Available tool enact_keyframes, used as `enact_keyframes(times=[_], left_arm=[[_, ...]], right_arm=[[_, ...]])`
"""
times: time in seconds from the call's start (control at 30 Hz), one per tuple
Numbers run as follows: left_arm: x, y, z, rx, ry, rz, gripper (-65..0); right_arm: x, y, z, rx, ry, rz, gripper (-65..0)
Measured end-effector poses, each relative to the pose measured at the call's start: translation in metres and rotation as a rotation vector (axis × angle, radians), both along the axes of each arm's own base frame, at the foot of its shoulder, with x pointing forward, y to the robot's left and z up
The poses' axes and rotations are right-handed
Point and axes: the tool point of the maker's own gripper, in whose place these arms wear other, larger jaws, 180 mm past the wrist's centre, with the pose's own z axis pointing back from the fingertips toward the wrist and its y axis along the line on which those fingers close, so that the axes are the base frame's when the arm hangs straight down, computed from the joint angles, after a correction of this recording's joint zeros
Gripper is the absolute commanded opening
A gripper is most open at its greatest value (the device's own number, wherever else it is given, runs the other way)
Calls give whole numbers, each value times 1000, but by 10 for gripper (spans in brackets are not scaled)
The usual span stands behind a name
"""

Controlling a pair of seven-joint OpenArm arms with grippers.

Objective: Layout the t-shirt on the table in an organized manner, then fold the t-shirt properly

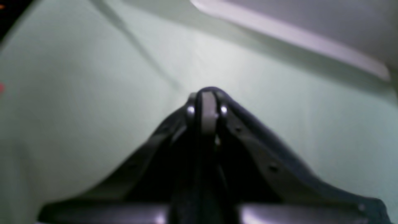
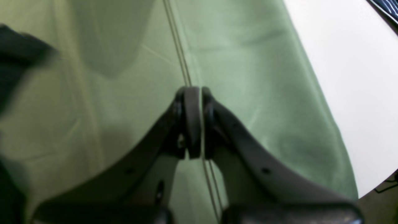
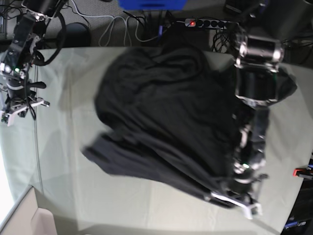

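The black t-shirt [image 3: 161, 112] lies crumpled in a heap across the middle of the pale grey-green table [image 3: 98, 196]; no print shows. My left gripper [image 3: 230, 197] is at the shirt's near right edge. In the left wrist view it [image 1: 207, 102] is shut, with dark t-shirt fabric [image 1: 298, 174] draped along its right finger and over the tip. My right gripper [image 3: 20, 108] is at the table's left side, apart from the shirt. In the right wrist view it [image 2: 196, 93] is shut and empty above a cloth seam [image 2: 178, 46].
A red clamp [image 3: 301, 172] sits at the table's right edge. A power strip [image 3: 205, 22], cables and a blue box [image 3: 151, 4] lie behind the far edge. A white panel [image 3: 29, 215] stands at the near left corner. White table top shows past the green cloth's edge.
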Motion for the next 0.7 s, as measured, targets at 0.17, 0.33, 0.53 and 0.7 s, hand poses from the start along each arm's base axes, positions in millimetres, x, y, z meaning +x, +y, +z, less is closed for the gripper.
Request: enact_keyframes(times=[0.17, 0.33, 0.53, 0.7], left_arm=[[9, 29, 23, 35, -40, 37, -650], [19, 37, 35, 53, -59, 46, -644], [17, 1, 11, 49, -4, -11, -639], [-8, -131, 5, -13, -27, -255, -649]], right_arm=[[6, 14, -3, 7, 6, 41, -650], [11, 30, -7, 15, 13, 90, -650], [17, 48, -11, 26, 18, 139, -650], [17, 50, -11, 27, 21, 142, -650]])
